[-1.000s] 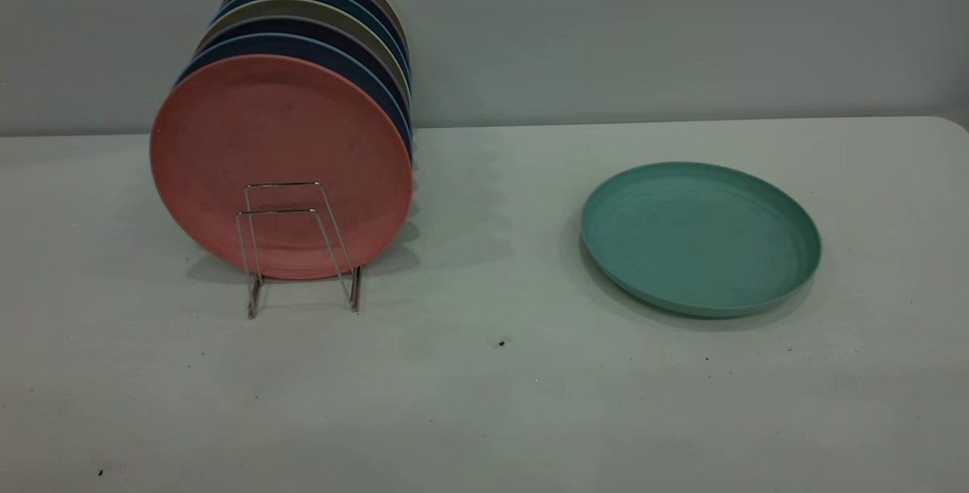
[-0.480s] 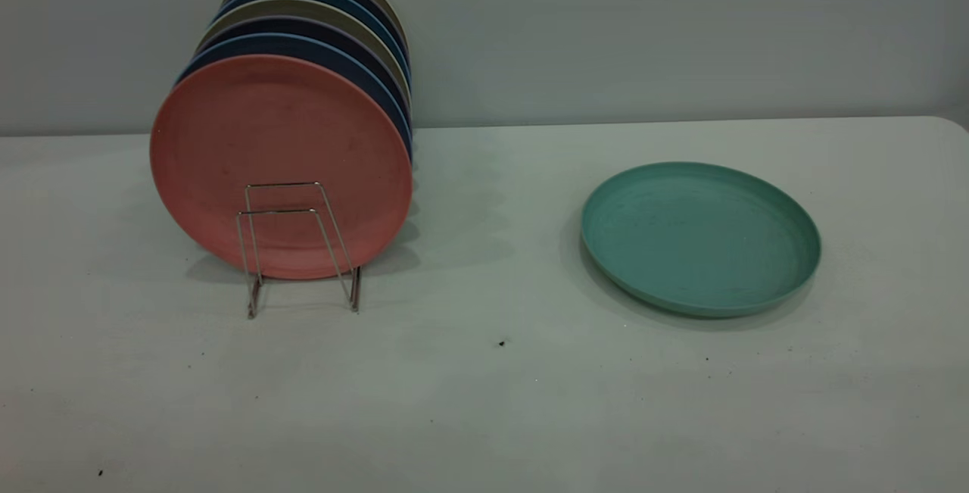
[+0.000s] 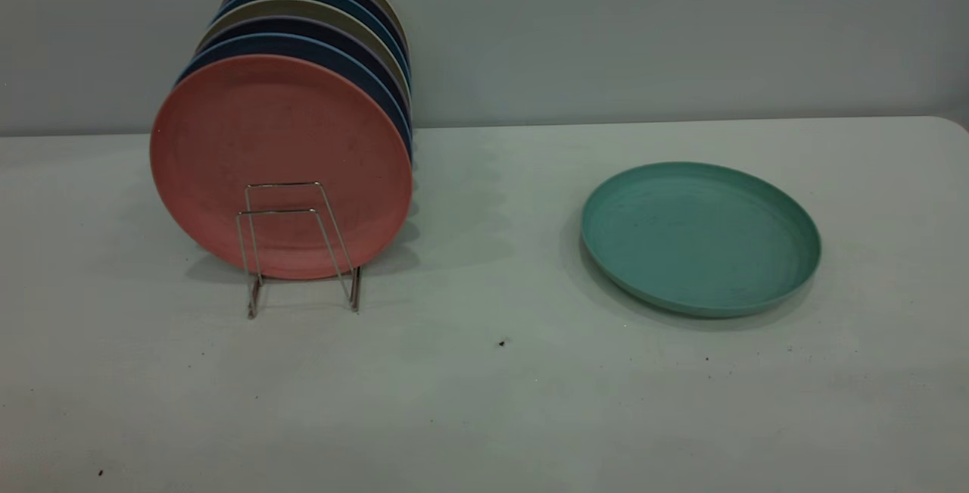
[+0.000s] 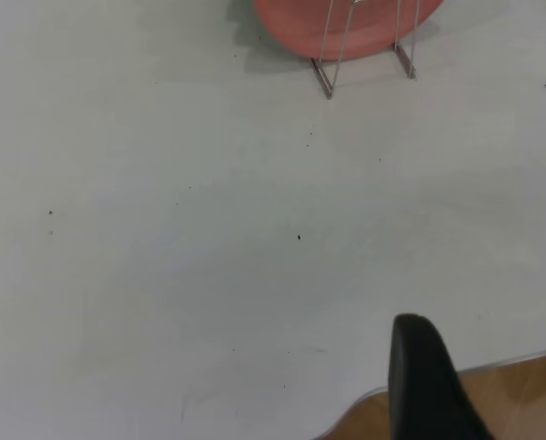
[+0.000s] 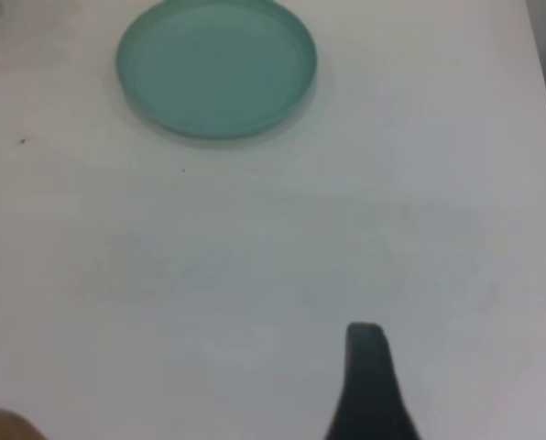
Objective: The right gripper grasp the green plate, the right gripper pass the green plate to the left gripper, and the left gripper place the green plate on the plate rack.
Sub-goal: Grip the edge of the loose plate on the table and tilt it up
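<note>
Teal-green plate (image 3: 700,238) lies flat, unmoved over the last second, well apart from the plate rack (image 3: 299,247); the left gripper is partly open and the right one open, so grasping has not begun.

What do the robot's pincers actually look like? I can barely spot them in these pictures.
Little shows. Of the left pincer, only one matte black finger with a rounded tip, plus a dark sliver at the picture's edge. Of the right pincer, one black tapered finger. No cables or markings visible.
</note>
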